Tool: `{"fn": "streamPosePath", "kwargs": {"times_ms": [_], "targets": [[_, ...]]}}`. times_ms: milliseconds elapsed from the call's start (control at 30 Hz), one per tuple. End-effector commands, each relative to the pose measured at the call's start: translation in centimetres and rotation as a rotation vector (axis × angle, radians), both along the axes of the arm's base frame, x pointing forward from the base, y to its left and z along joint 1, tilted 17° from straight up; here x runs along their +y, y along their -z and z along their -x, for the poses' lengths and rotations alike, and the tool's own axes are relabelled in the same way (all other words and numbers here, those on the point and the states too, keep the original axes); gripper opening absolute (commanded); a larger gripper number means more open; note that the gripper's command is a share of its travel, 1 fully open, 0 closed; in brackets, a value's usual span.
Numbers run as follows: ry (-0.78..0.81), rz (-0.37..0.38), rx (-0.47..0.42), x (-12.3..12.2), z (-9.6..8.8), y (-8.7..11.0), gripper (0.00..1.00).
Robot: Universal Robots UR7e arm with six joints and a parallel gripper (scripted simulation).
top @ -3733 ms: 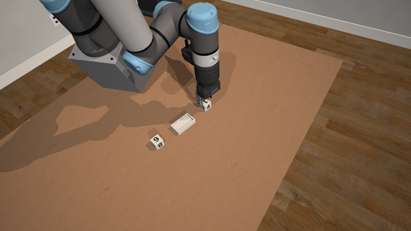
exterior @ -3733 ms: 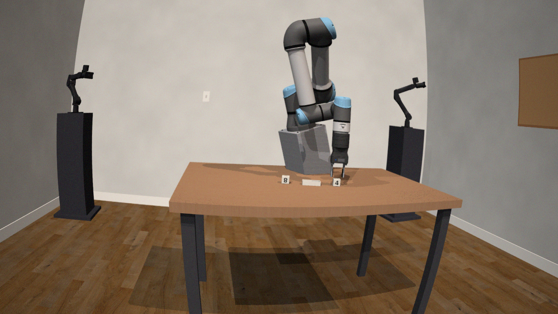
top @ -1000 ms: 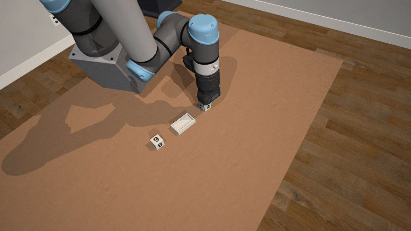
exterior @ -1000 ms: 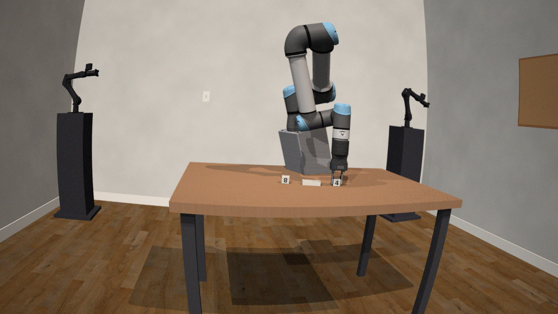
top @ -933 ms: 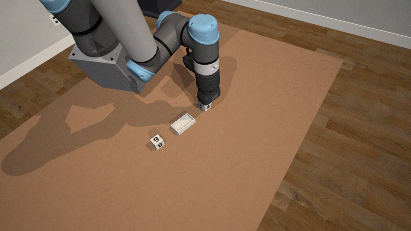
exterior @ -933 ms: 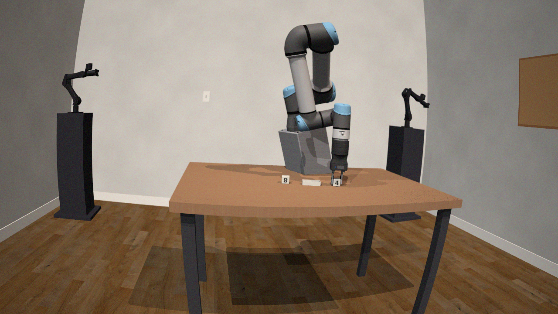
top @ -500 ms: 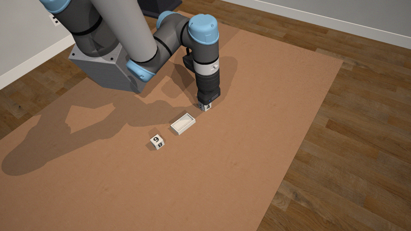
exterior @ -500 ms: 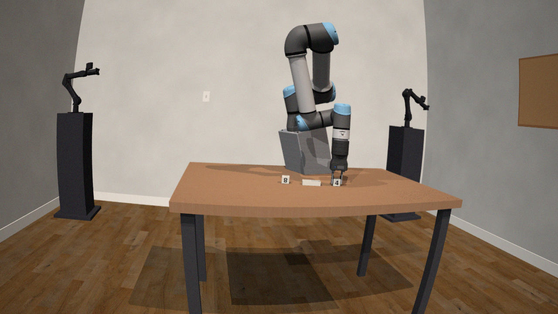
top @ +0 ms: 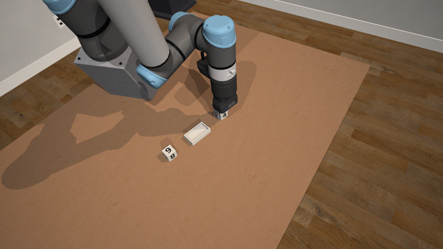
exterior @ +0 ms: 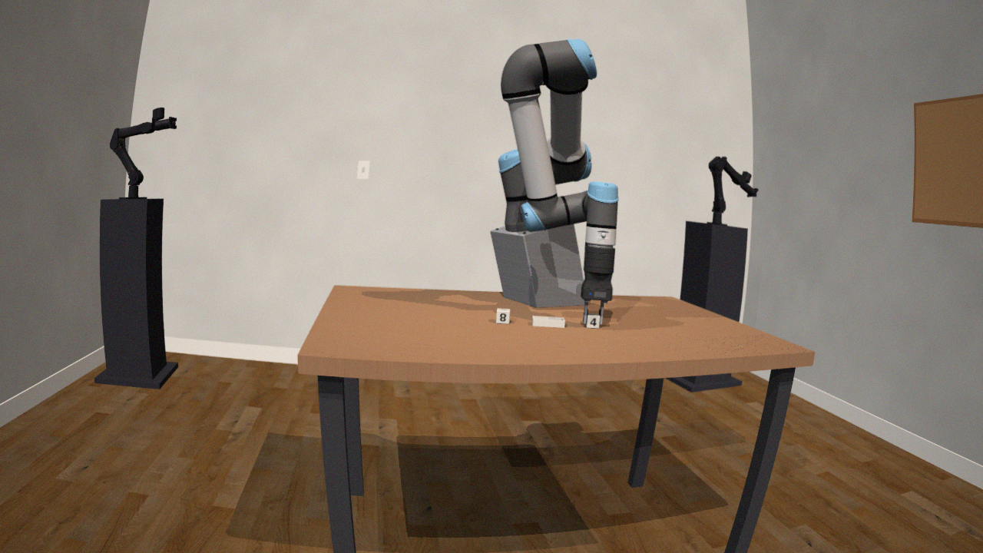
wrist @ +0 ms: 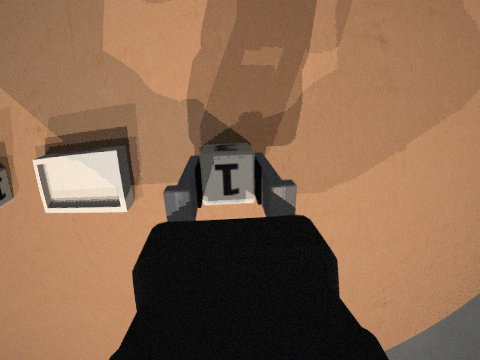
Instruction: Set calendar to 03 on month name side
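Observation:
A white cube [top: 223, 115] [exterior: 592, 321] [wrist: 230, 177] stands on the table with 1 on top and 4 on the side facing the top and exterior views. My gripper [top: 221, 116] [exterior: 593, 320] [wrist: 227, 169] points straight down over it, and its fingers press against the cube's two sides. The white tray [top: 201, 138] [exterior: 548, 322] [wrist: 82, 206] lies flat and empty just to the cube's left in the wrist view. A second cube [top: 169, 153] [exterior: 503, 316] [wrist: 2, 186] stands beyond the tray, with 9 on top and 8 on its front. The side of the tray with the month's name does not show.
The arm's grey base [top: 108, 71] [exterior: 532, 271] stands at the back of the brown table [top: 278, 154] [exterior: 481, 350]. Two dark pedestals with small arms [exterior: 130, 275] [exterior: 714, 261] stand off the table at either side.

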State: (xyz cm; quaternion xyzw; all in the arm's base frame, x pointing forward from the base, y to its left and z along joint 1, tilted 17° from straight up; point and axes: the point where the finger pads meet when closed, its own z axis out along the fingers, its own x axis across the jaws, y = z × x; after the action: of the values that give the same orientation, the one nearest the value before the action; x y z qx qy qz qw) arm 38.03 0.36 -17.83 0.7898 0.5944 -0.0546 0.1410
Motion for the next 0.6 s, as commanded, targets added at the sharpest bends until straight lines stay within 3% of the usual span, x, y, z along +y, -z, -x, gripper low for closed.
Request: {"fn": "streamPosePath", "kwargs": {"times_ms": [0, 567], "targets": [[-0.001, 0.0, -0.004, 0.1, -0.2, -0.2, 0.6], [-0.002, 0.0, -0.001, 1.2, 0.4, -3.8, 0.6]]}}
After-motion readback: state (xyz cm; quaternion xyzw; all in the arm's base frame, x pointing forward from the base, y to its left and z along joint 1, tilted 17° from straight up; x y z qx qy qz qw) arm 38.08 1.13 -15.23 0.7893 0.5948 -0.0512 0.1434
